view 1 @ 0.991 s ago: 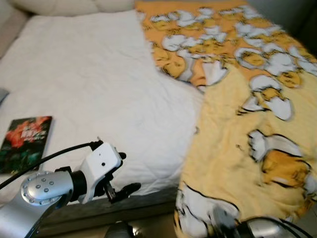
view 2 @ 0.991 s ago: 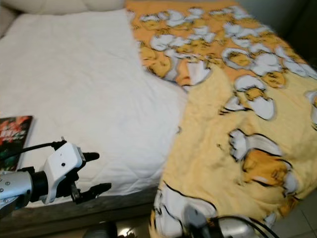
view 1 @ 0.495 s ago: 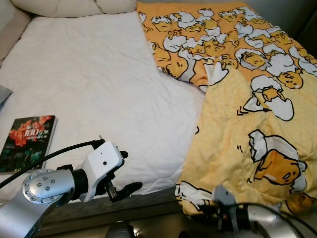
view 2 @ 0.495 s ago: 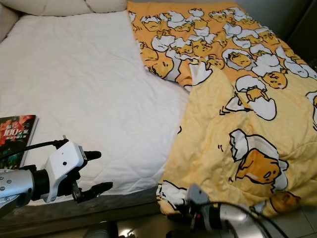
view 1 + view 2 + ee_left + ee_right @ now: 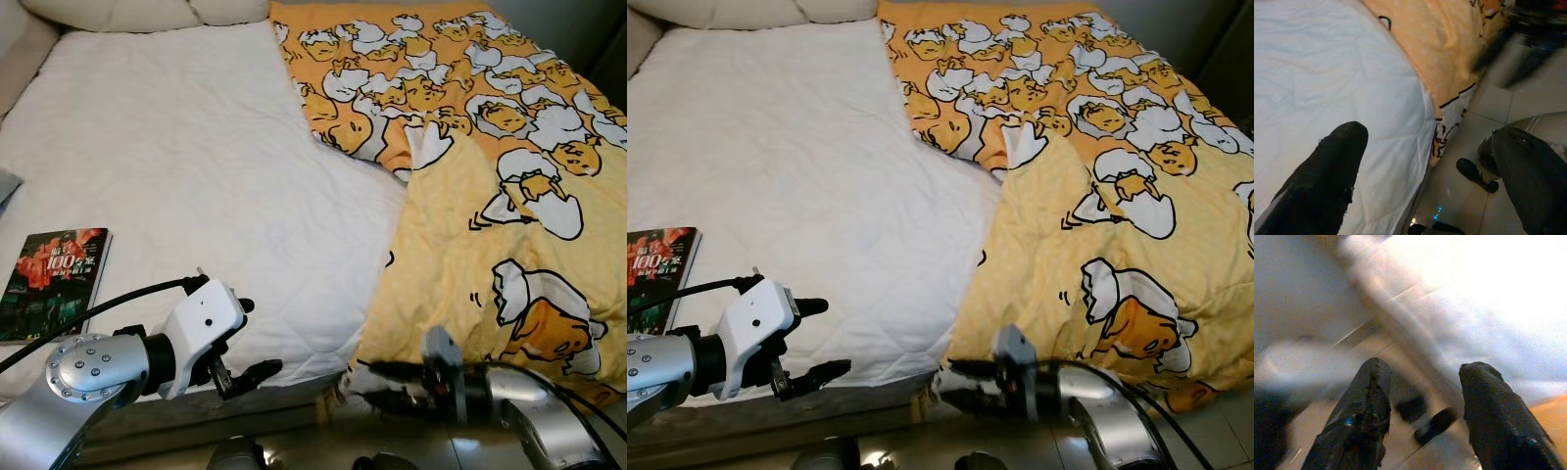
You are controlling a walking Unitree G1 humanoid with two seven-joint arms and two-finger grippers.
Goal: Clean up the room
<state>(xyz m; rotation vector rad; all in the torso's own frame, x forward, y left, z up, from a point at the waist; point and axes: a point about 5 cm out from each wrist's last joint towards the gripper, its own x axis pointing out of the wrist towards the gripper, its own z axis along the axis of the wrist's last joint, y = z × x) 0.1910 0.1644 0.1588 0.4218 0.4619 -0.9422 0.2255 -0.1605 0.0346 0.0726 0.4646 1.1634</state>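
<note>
Right fingers [image 5: 1371, 396] are spread apart with nothing in them, right gripper [image 5: 367, 382] sitting just under the near hem of the yellow blanket [image 5: 490, 225], so it's nearest. Left gripper [image 5: 250, 372] hangs open by the bed [image 5: 176, 176] edge, book [image 5: 54, 284] far left.

Head views are bright and evenly lit, with the white sheet [image 5: 196, 166] nearly washed out and the yellow blanket [image 5: 470, 245] crisp, shadows only under the foot edge of the bed. Right wrist view is really smeared with motion blur and glare. Left wrist view is sharp on the sheet, blurry only at the moving right gripper.
</note>
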